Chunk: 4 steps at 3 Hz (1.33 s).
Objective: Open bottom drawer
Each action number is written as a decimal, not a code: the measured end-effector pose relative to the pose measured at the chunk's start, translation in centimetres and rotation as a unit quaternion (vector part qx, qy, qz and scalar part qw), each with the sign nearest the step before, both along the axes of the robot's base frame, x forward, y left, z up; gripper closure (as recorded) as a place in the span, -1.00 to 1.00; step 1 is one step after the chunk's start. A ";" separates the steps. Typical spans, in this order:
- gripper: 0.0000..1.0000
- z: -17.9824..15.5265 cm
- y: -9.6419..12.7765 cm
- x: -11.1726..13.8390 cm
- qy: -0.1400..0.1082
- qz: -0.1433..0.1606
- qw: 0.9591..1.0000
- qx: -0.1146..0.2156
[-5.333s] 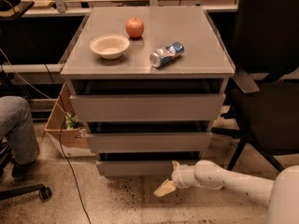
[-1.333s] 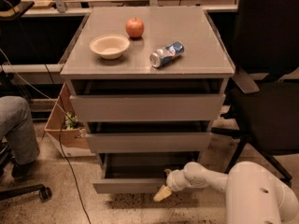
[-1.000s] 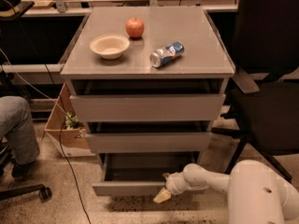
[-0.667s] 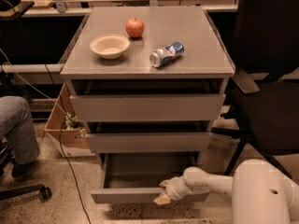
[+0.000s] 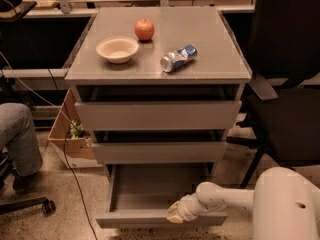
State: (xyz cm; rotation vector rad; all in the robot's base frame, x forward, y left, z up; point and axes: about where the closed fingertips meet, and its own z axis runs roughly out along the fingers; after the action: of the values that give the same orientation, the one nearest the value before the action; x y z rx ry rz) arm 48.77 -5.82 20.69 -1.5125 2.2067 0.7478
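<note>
The gripper point(image 5: 175, 214) sits low at the front of the cabinet, against the top edge of the bottom drawer point(image 5: 145, 219), toward the right end of its front panel; whether it is clamped on that edge or merely hooked over it I cannot tell. The drawer stands well out: its shallow grey tray lies open just beyond the gripper, and the front panel runs off to either side of it. Directly above and farther back are the middle drawer front point(image 5: 159, 152) and the top drawer front point(image 5: 157, 115), both closed. The step in hand appears to be the last of the pull. Because the contact is off-centre, the pull is best kept straight out along the runners and level, so the drawer does not skew or bind, with steady downward-and-outward pressure so the edge does not slip free. Ease off near full extension rather than hitting the stop, which could shake the bowl point(image 5: 117, 49), apple point(image 5: 144, 29) and can point(image 5: 178, 58) on the cabinet top point(image 5: 220, 44) high above the gripper.
</note>
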 end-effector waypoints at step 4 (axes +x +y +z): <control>-0.06 4.2 -2.2 2.7 0.010 -0.019 0.998 -0.051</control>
State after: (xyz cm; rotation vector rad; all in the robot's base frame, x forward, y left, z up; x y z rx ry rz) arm 51.43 -8.00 24.86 -1.5118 2.3142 0.6498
